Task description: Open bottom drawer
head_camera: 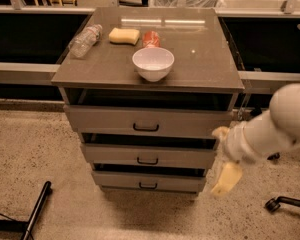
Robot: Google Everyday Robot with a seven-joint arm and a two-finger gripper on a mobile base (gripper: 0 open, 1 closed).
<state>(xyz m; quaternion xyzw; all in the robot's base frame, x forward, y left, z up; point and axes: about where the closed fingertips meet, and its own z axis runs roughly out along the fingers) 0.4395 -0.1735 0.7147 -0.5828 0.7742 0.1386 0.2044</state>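
Observation:
The grey-brown cabinet (150,69) stands in the middle with three drawers stacked. The bottom drawer (148,180) is the lowest and narrowest front, with a small black bar handle (148,186). Its front sits back under the drawer above. My gripper (225,176) hangs at the end of the white arm (277,124), to the right of the cabinet, level with the lower drawers and just off the bottom drawer's right end. It is not touching the handle.
On the cabinet top are a white bowl (153,63), a yellow sponge (124,35), a red can (150,38) and a clear plastic bottle (84,40). A black chair leg (36,210) lies at the lower left and a caster (285,202) at the lower right.

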